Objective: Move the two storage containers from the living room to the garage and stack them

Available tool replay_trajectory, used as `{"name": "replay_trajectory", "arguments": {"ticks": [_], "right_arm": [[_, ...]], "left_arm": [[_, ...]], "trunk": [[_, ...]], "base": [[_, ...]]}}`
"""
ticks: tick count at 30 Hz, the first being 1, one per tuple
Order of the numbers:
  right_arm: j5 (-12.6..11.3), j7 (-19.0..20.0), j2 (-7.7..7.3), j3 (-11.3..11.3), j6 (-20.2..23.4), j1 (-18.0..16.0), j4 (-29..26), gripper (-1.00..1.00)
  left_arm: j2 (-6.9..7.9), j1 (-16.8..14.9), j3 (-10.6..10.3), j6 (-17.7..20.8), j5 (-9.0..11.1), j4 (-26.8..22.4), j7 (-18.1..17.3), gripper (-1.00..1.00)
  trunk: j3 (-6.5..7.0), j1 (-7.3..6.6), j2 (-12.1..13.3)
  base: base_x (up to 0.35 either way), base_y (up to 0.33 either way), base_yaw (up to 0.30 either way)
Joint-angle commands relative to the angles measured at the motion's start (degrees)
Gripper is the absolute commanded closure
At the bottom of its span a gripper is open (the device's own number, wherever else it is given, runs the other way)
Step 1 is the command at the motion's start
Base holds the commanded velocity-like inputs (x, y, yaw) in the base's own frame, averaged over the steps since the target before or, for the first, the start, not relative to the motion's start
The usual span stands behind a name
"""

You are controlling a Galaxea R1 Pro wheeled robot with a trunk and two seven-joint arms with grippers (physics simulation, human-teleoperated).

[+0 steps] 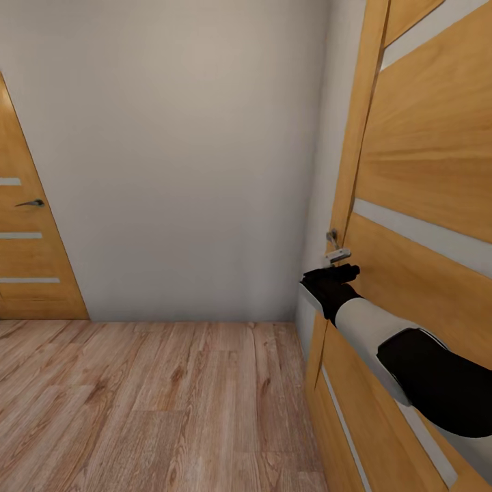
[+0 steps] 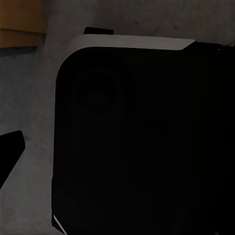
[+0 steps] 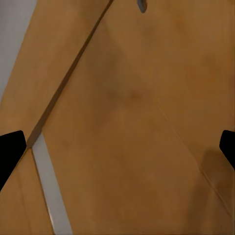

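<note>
A white wall point(image 1: 178, 150) rises from a light wood-plank floor point(image 1: 150, 403). At the left edge stands an oak door point(image 1: 27, 273) with 3 pale strips and a dark lever handle point(image 1: 31, 203). At the right a second oak door point(image 1: 424, 171) with pale strips carries a metal handle point(image 1: 335, 247), seemingly a lever.

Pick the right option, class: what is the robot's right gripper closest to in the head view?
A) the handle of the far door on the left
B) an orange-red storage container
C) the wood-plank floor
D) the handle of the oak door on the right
D: the right gripper sits just below the door handle on the near oak door.
</note>
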Motion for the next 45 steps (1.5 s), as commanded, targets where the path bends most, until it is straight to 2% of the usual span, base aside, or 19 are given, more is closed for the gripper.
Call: {"name": "replay_trajectory", "arguments": {"ticks": [1,5,9,33,36,38,40,41,42,44,45], "right_arm": [[0.2,-0.4,-2.57,0.8,0.7,-0.1,-0.1,-1.0],[0.2,-0.5,2.12,0.7,0.6,-0.1,-0.1,-1.0],[0.1,-0.5,5.92,0.5,0.5,-0.1,-0.1,-1.0],[-0.5,0.3,5.92,0.2,0.4,0.3,-0.3,-1.0],[-1.2,1.4,5.92,0.2,-0.8,0.8,-0.5,-1.0],[-1.8,4.6,5.92,0.3,-2.0,1.9,-0.8,-1.0],[-2.6,10.6,5.92,0.2,-2.7,2.8,-1.0,-1.0],[-2.9,12.4,5.92,0.2,-2.8,3.0,-1.0,-1.0],[-3.6,16.2,5.92,0.2,-2.9,3.4,-1.1,-1.0],[-7.1,25.5,5.92,0.2,-4.1,5.2,-1.1,-1.0],[-8.3,27.9,5.92,0.2,-4.9,5.8,-1.1,-1.0]], "left_arm": [[-0.01,0.0,0.0,0.0,0.6,-0.1,0.1,-1.0],[-0.01,0.0,0.0,0.0,0.6,-0.1,0.1,-1.0],[-0.01,0.0,0.0,0.0,0.6,-0.1,0.1,-1.0],[-0.07,0.0,0.0,0.0,0.5,-0.1,0.1,-1.0],[-0.09,0.0,0.0,0.0,0.5,-0.1,0.1,-1.0],[-0.09,0.0,0.0,0.0,0.5,-0.1,0.1,-1.0],[-0.1,0.0,0.0,0.0,0.5,-0.1,0.1,-1.0],[-0.1,0.0,0.0,0.0,0.5,-0.1,0.1,-1.0],[-0.1,0.0,0.0,0.0,0.5,-0.1,0.1,-1.0],[-0.1,0.0,0.0,0.0,0.5,-0.1,0.1,-1.0],[-0.1,0.0,0.0,0.0,0.5,-0.1,0.1,-1.0]], "trunk": [[-0.05,0.0,0.0],[-0.05,0.0,0.0],[-0.05,0.0,0.0],[-0.05,0.0,0.0],[-0.05,0.0,0.0],[-0.05,0.0,0.0],[-0.05,0.0,0.0],[-0.05,0.0,0.0],[-0.05,0.0,0.0],[-0.05,0.0,0.0],[-0.05,0.0,0.0]], "base": [[0.0,0.0,0.0],[0.0,0.0,0.0],[0.0,0.0,0.0],[0.0,0.0,0.0],[0.0,0.0,0.0],[0.0,0.0,0.0],[0.0,0.0,0.0],[0.0,0.0,0.0],[0.0,0.0,0.0],[0.0,0.0,0.0],[0.0,0.0,0.0]]}}
